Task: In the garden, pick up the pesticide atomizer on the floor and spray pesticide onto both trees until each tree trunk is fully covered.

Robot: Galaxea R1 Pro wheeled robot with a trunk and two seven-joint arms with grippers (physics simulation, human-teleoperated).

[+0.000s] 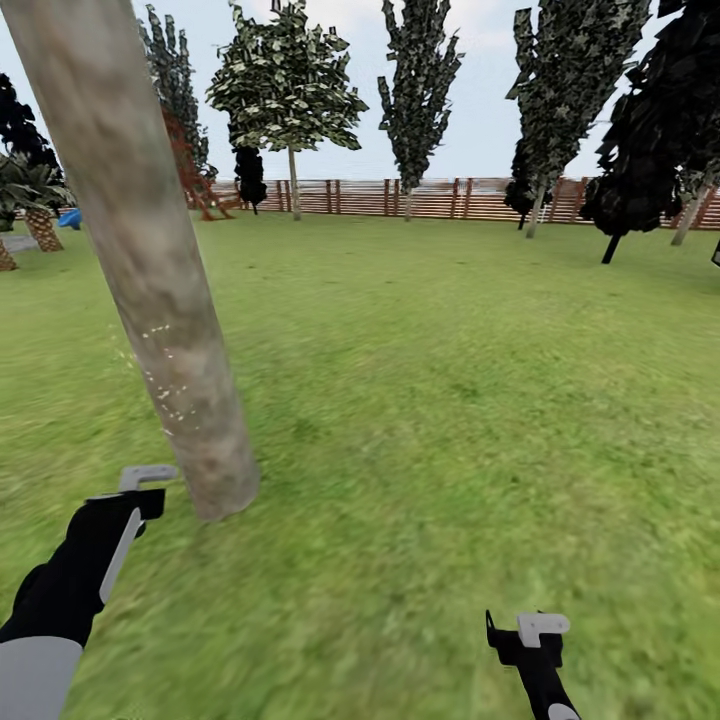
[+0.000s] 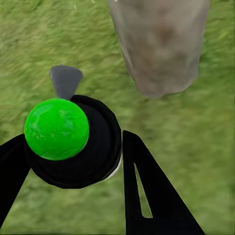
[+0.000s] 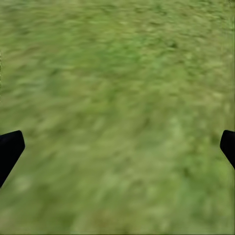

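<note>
So the tree trunk (image 1: 150, 290) stands on the lawn (image 1: 450, 400) front-left, leaning a bit, with its base just ahead of the left tool (image 1: 140, 490). That tool has the atomizer (image 2: 68, 142) between its fingers, trunk base (image 2: 159, 46) right beyond it. The right tool (image 1: 530, 635) hangs low on the right, well apart from the trunk, over grass (image 3: 117, 117). The fence (image 1: 440, 198) runs across the back with more trees (image 1: 290, 90) in front of it.

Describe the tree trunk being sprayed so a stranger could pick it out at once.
On the wide lawn, find the thick leaning tree trunk nearest the camera, by the left gripper. It is smooth, pale grey-beige, flecked with white specks, unlike the slim trees at the fence.
</note>
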